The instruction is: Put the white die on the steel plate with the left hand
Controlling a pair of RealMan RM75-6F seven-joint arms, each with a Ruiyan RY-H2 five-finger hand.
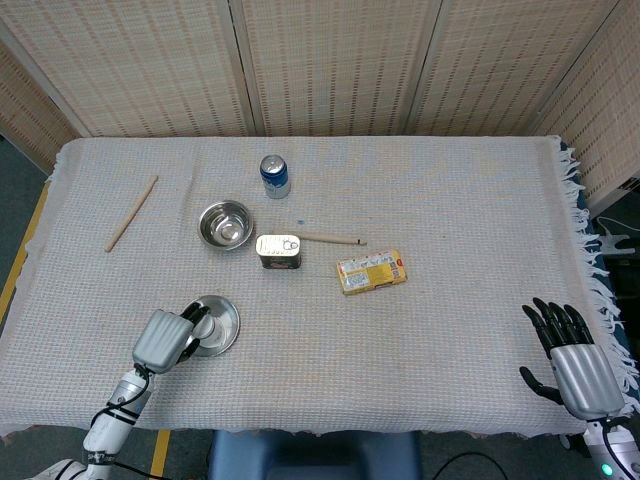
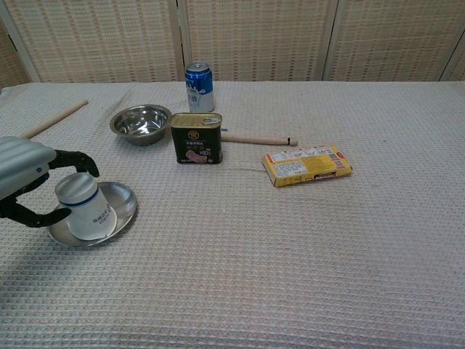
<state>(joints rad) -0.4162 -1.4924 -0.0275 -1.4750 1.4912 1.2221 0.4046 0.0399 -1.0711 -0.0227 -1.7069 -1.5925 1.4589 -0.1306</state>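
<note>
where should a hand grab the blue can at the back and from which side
Around the mid-body of the blue can, coming from the front, fingers wrapping its round wall. It stands upright with open cloth in front; the steel bowl and dark tin sit nearer, left and centre.

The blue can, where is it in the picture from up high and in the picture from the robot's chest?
Head view: the blue can stands at upper centre-left, behind the steel bowl.
Chest view: the blue can stands at top centre-left, near the table's far edge, behind the dark tin.
Shared landmark: the steel bowl sits just in front and to its left in both.
</note>
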